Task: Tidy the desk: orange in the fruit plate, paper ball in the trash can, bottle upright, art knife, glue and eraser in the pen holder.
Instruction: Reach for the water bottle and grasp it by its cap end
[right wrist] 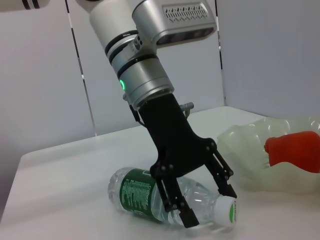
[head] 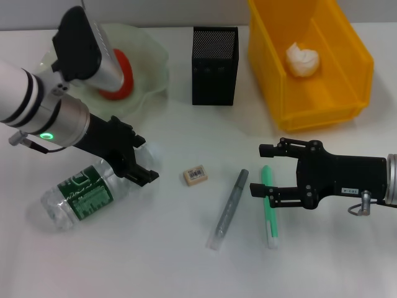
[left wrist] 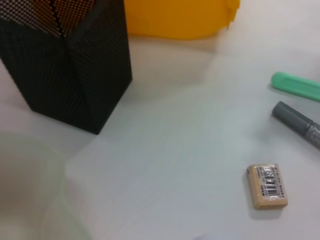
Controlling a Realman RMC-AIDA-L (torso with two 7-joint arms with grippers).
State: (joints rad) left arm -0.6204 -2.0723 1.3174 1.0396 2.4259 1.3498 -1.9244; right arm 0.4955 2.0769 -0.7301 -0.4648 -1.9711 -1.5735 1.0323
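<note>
Bottle (head: 84, 194) lies on its side at eight o'clock, left gripper (head: 138, 162) spread wide astride its neck; right gripper (head: 265, 170) gapes over the green art knife (head: 269, 208) at four o'clock.

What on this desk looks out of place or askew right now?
The clear plastic bottle with the green label lies on its side, with the left gripper open around its neck. The beige eraser, grey pen-shaped tool and green stick lie loose outside the black mesh pen holder.
</note>
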